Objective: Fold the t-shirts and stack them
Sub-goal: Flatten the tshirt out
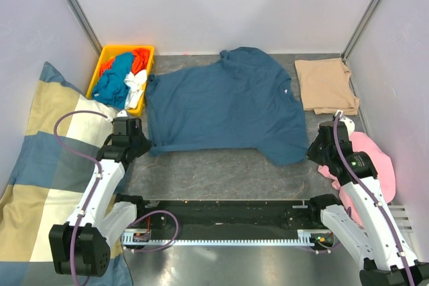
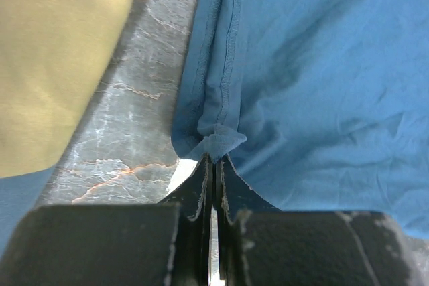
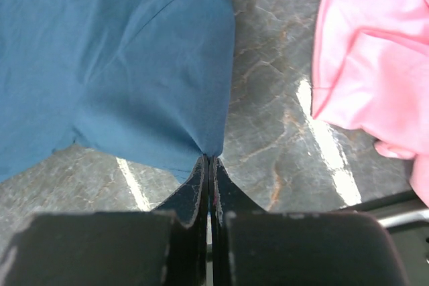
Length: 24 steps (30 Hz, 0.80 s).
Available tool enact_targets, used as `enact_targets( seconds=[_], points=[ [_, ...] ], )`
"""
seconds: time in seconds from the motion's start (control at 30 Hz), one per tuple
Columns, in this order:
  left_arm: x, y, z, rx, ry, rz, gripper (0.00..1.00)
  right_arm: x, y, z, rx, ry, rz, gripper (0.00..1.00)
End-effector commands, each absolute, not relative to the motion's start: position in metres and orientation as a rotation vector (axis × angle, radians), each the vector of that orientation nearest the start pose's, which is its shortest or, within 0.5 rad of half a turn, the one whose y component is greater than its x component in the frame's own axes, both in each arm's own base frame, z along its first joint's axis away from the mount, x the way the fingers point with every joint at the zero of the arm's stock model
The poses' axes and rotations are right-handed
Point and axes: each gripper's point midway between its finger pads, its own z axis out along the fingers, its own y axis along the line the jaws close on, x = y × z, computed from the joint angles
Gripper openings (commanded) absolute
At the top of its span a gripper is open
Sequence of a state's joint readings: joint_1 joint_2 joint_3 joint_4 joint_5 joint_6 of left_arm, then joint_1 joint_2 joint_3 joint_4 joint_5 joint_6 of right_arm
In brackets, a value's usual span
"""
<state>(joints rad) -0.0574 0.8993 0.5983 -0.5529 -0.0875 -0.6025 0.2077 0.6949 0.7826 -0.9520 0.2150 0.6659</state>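
A large dark teal-blue t-shirt (image 1: 224, 102) lies spread across the middle of the grey table. My left gripper (image 1: 144, 147) is shut on its near-left corner; the pinched cloth (image 2: 218, 140) bunches at my fingertips in the left wrist view. My right gripper (image 1: 311, 153) is shut on its near-right corner (image 3: 211, 145). A folded tan-beige t-shirt (image 1: 326, 85) lies at the back right. A pink shirt (image 1: 372, 162) lies crumpled at the right, under my right arm, and shows in the right wrist view (image 3: 372, 58).
A yellow bin (image 1: 104, 65) at the back left holds several crumpled shirts in blue, orange and white. A big blue-cream-tan checked cushion (image 1: 40, 172) fills the left side and shows in the left wrist view (image 2: 53, 58). A black rail (image 1: 221, 216) runs along the near edge.
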Motion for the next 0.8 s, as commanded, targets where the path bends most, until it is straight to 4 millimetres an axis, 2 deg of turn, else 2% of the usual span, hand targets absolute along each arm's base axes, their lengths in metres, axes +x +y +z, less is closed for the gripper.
enact_targets(
  seconds=[0.0,0.13,0.17,0.2,0.23,0.27,0.3,0.33,0.37,0.43,0.47,0.53,0.57,0.6,0.67,0.7,0.77],
  points=[
    [0.255,-0.015,0.109,-0.716,2.281,-0.17,0.02,0.191,0.018,0.165,0.698,2.282,0.089,0.0],
    [0.251,-0.023,0.105,-0.694,2.304,-0.222,0.02,0.185,0.017,0.162,0.696,2.308,0.077,0.01],
    [0.249,-0.026,0.102,-0.69,2.315,-0.237,0.02,0.184,0.017,0.16,0.7,2.314,0.074,0.15],
    [0.248,-0.029,0.101,-0.685,2.321,-0.254,0.08,0.182,0.016,0.159,0.704,2.315,0.073,0.24],
    [0.247,-0.033,0.101,-0.674,2.33,-0.286,0.18,0.181,0.014,0.157,0.719,2.31,0.058,0.33],
    [0.247,-0.035,0.101,-0.674,2.328,-0.297,0.46,0.181,0.013,0.159,0.739,2.293,0.059,0.47],
    [0.247,-0.035,0.105,-0.67,2.316,-0.303,0.59,0.182,0.011,0.162,0.75,2.271,0.06,0.51],
    [0.248,-0.035,0.109,-0.668,2.303,-0.307,0.82,0.185,0.009,0.17,0.76,2.239,0.059,0.53],
    [0.251,-0.035,0.118,-0.656,2.281,-0.314,1.0,0.187,0.004,0.177,0.776,2.206,0.039,0.55],
    [0.253,-0.035,0.133,-0.644,2.25,-0.322,1.0,0.195,-0.001,0.194,0.784,2.156,0.02,0.56],
    [0.257,-0.035,0.149,-0.629,2.216,-0.33,1.0,0.198,-0.007,0.201,0.784,2.129,-0.014,0.57],
    [0.261,-0.032,0.166,-0.615,2.18,-0.318,1.0,0.21,-0.009,0.217,0.77,2.092,-0.027,0.57],
    [0.266,-0.03,0.182,-0.595,2.148,-0.313,1.0,0.214,-0.009,0.222,0.761,2.081,-0.031,0.57],
    [0.268,-0.029,0.188,-0.589,2.135,-0.307,1.0,0.22,-0.009,0.224,0.74,2.089,-0.045,0.57],
    [0.278,-0.027,0.198,-0.569,2.107,-0.294,1.0,0.235,-0.002,0.235,0.711,2.066,-0.001,0.57],
    [0.283,-0.028,0.2,-0.563,2.1,-0.296,1.0,0.249,0.01,0.238,0.656,2.069,0.057,0.57],
    [0.299,-0.035,0.201,-0.52,2.075,-0.34,1.0,0.265,0.02,0.227,0.613,2.106,0.081,0.58]
  ],
)
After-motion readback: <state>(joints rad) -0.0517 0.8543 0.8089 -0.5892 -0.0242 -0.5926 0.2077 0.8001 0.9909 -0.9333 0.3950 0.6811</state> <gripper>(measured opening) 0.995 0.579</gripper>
